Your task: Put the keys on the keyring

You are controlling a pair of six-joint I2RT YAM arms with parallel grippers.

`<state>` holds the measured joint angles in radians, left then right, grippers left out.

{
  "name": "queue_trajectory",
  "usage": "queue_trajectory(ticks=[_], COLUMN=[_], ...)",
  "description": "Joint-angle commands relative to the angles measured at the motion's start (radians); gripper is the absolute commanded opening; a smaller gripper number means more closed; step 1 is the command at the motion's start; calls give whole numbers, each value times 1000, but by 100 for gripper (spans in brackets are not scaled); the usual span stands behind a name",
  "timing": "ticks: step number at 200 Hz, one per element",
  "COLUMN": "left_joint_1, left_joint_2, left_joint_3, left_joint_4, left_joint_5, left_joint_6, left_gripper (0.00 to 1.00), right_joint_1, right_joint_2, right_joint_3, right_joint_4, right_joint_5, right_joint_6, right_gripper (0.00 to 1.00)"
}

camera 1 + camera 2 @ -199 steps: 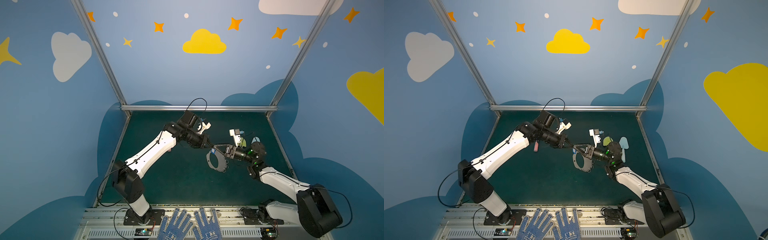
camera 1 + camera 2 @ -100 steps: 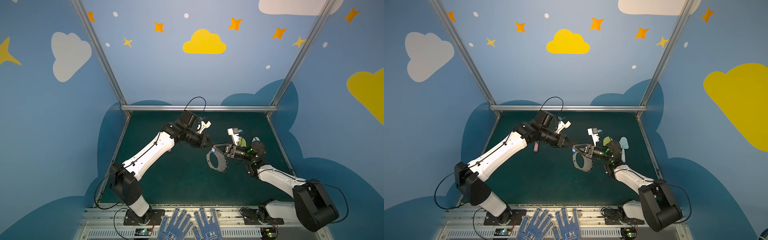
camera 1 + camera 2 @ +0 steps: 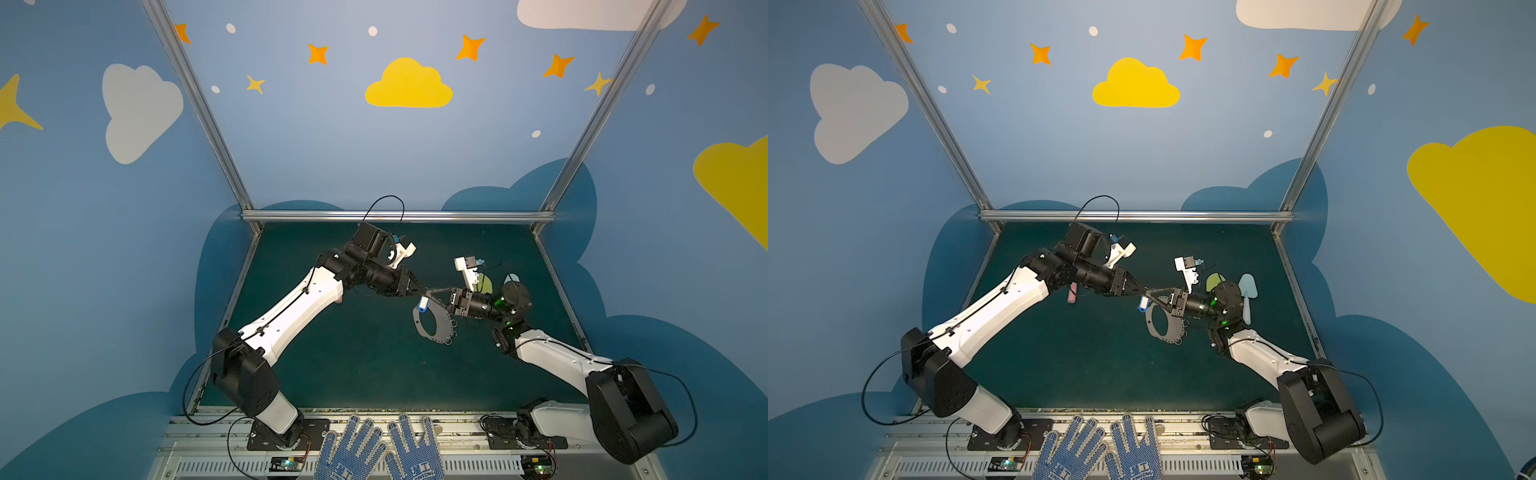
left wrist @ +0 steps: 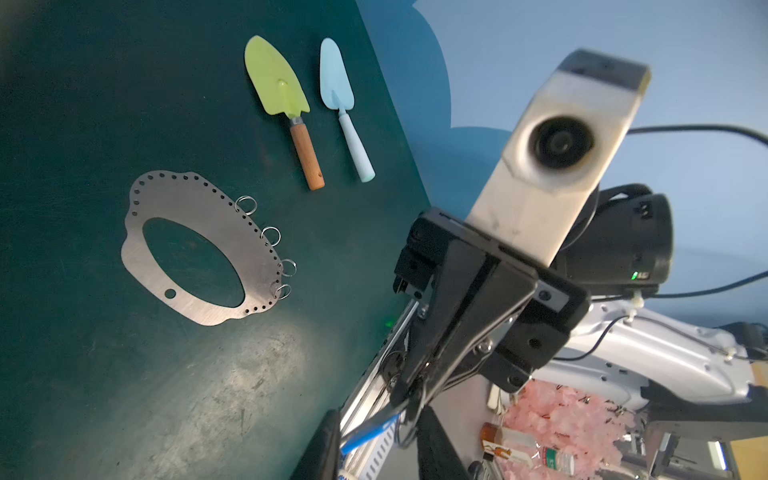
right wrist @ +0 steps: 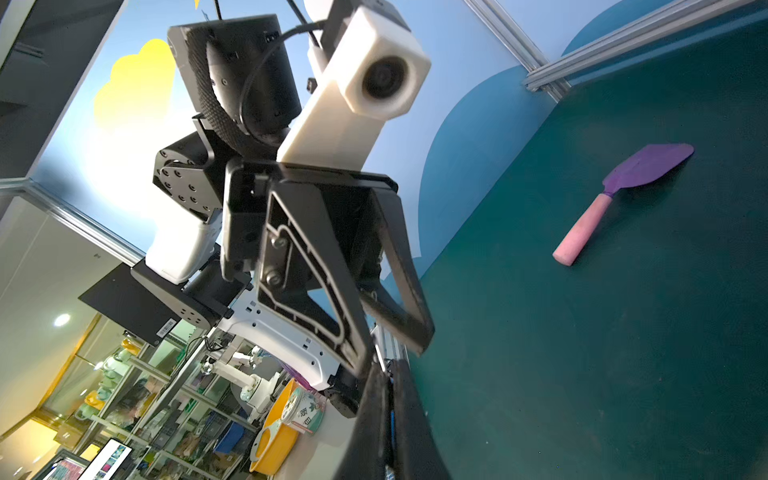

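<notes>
The keys, a small silver key on a blue tag (image 3: 423, 304) (image 3: 1143, 304), hang in mid-air where the two grippers meet. My right gripper (image 3: 432, 293) (image 5: 388, 370) is shut on them, and a thin blue strip shows between its fingers. In the left wrist view the blue tag (image 4: 370, 432) slants across the gap of my left gripper (image 3: 419, 286) (image 4: 380, 415), whose jaws stand apart on either side of it. The keyring (image 3: 442, 336) (image 3: 1173, 334) (image 4: 226, 226) lies flat on the green mat just below the grippers. It is a grey oval band with small wire rings.
A green shovel (image 4: 278, 79) and a light blue shovel (image 4: 338, 91) lie behind the right arm. A purple shovel with a pink handle (image 5: 623, 187) lies under the left arm. A pair of blue gloves (image 3: 374, 449) rests on the front rail.
My right gripper has closed on the keys, and my left gripper, shut on them before, has opened. Both arms stay at the meeting point above the keyring.
</notes>
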<state>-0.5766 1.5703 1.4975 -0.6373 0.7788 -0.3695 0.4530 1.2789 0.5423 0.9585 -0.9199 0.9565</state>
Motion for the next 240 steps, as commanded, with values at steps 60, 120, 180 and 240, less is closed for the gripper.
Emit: queue_trajectory(ticks=[60,120,180,240], left_joint_1=[86,29,-35,-43], left_joint_2=[-118,-91,-34,-13], left_joint_3=[-156,-200,-185,-169], left_joint_4=[200,268,294,279], left_joint_5=[-52,-31,-52,-81], left_joint_6=[-144,-179,-190,-177], left_gripper=[39,38,37,31], right_joint_1=[9,12,23,25], right_joint_2=[-191,-194,-190,-194], right_joint_3=[-4,-20,-24,-34], right_joint_4=[-353,-377,-379,-342], right_joint_5=[178,250,264,245], right_joint_6=[-299,-344,-371,-365], right_gripper=[0,0,0,0])
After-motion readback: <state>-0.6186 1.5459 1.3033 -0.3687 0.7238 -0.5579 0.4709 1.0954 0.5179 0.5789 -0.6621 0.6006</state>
